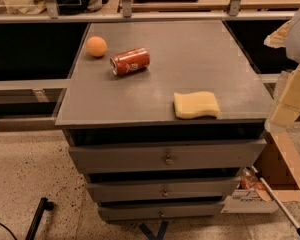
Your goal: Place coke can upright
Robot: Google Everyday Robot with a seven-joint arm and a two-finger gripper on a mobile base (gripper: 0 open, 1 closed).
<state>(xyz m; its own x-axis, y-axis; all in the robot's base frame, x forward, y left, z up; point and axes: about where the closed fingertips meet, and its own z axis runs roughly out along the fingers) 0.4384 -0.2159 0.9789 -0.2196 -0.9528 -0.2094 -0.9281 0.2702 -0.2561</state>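
Note:
The coke can (130,61) is red with a silver top. It lies on its side at the back left of the grey cabinet top (190,54), its top facing left. My gripper (286,109) is at the right edge of the camera view, beside the cabinet's front right corner. It shows as pale cream blocks, far right of the can and touching nothing on the top.
An orange ball (96,46) sits just left of and behind the can. A yellow sponge (196,105) lies near the front right edge. Three drawers (165,156) are below the top. A cardboard box (280,169) stands on the floor at right, and a rail (140,16) runs behind.

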